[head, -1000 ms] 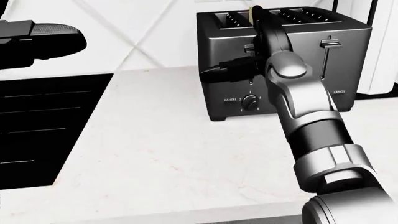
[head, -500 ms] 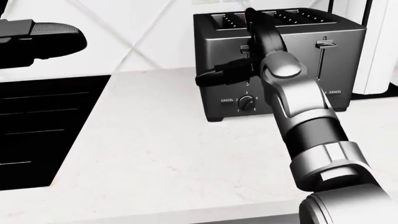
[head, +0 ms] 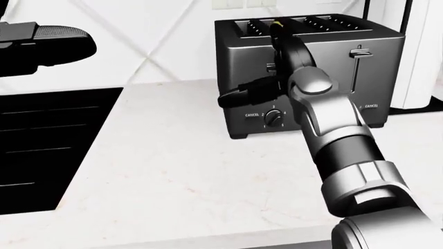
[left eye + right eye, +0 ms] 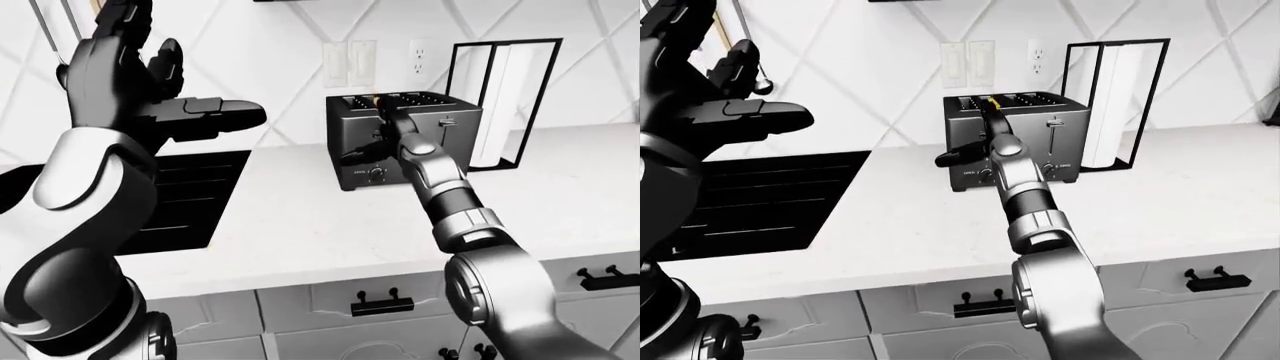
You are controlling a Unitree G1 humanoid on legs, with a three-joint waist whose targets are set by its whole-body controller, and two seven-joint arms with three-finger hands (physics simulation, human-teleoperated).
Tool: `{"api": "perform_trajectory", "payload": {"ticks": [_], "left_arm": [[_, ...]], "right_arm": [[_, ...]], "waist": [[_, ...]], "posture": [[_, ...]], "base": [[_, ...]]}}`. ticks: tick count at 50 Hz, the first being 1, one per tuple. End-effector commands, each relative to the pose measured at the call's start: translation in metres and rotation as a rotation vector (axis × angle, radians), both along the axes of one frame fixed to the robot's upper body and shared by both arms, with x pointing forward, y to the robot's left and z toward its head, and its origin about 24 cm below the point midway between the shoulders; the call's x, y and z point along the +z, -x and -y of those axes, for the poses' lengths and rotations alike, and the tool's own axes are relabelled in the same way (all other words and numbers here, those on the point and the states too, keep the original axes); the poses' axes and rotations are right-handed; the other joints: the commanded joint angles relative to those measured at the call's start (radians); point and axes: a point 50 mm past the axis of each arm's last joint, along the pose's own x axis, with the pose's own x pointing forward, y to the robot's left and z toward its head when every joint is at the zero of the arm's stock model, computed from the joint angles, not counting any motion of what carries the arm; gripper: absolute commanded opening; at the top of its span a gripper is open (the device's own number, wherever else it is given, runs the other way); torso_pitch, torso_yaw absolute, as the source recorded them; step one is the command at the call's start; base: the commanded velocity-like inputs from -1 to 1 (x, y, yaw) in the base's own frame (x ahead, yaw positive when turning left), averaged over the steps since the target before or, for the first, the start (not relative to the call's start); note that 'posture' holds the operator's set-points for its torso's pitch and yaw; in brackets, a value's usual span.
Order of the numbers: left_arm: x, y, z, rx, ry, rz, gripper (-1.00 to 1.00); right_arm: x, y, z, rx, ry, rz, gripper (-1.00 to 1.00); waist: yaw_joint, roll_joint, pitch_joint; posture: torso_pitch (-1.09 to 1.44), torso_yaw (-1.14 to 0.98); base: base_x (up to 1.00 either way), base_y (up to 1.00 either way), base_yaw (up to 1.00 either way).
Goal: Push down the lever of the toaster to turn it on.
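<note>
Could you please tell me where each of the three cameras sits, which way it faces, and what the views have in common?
Left-eye view: on the head, facing the counter and wall; the raised left hand fills its left, and the right arm reaches to the toaster.
Head view: on the head, angled down and closer on the toaster; the right hand covers the toaster's left lever, and the right lever is clear.
Right-eye view: the left-eye's twin, shifted slightly.
All three share the toaster and right arm.
</note>
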Motion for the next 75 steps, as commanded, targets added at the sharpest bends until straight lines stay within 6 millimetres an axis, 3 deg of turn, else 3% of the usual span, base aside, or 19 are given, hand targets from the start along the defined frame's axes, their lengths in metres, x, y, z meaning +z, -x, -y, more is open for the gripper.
{"api": "perform_trajectory", "payload": {"ticks": [1,39,75], "left_arm": [[0.011,0.004,-0.001,0.006,0.007,0.061,1.0],[0.013,0.004,-0.001,0.008,0.008,0.063,1.0],[0.013,0.004,-0.001,0.008,0.007,0.064,1.0]], "right_arm": [[-0.002,0.0,-0.002,0.012,-0.008,-0.034,1.0],[-0.044,0.008,0.004,-0.016,-0.011,-0.125,1.0],[-0.061,0.013,0.01,-0.038,-0.019,-0.175,1.0]], "waist": [[0.001,0.004,0.002],[0.003,0.002,0.0],[0.009,0.0,-0.001]], "posture": [[-0.46,0.0],[-0.46,0.0],[-0.46,0.0]], "base": [[0.0,0.0,0.0],[0.0,0.0,0.0],[0.0,0.0,0.0]]}}
